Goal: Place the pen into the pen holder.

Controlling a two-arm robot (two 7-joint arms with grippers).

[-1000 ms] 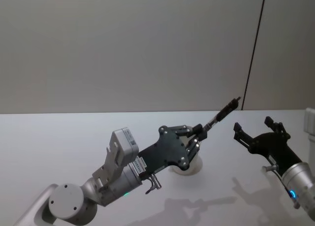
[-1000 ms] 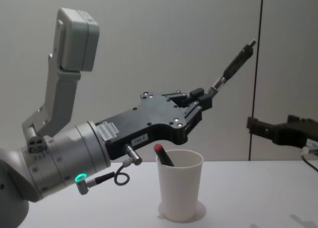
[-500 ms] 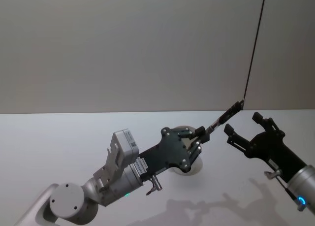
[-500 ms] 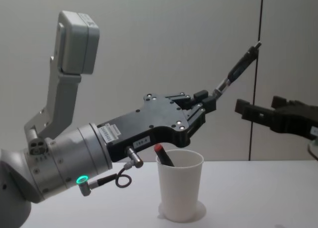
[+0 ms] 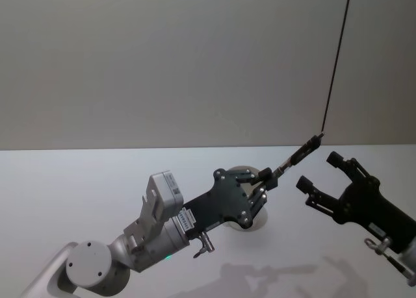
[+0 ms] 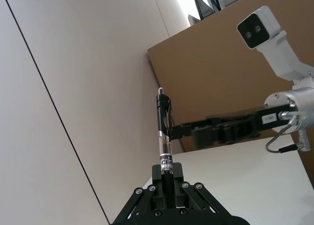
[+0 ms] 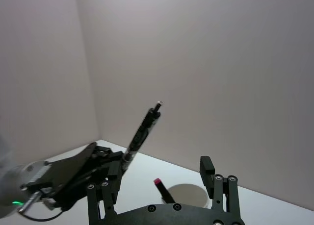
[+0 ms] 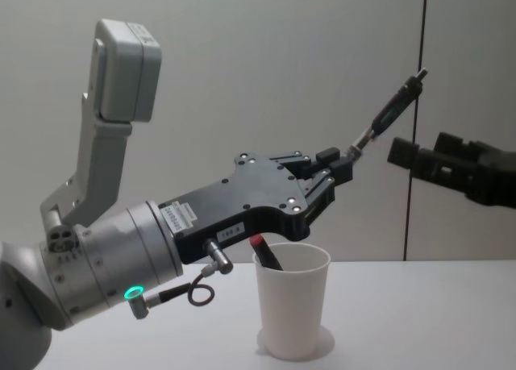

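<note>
The pen holder [image 8: 292, 305] stands on the white table [image 8: 419, 322] just under the left gripper [image 8: 334, 172], with a red-tipped pen [image 8: 262, 249] leaning inside it. The left gripper clamps the pen [image 8: 387, 116] by its lower end. The pen slants up toward the right gripper [image 5: 318, 170], whose fingers are spread wide, near the tip but not touching. Compared with half a second ago, the right gripper is higher in the chest view.

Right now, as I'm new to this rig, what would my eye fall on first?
Above the pen holder, a white cup with a red-tipped pen inside, the left gripper holds a pen by one end, slanting upward. The right gripper hangs open near the pen's raised tip.
</note>
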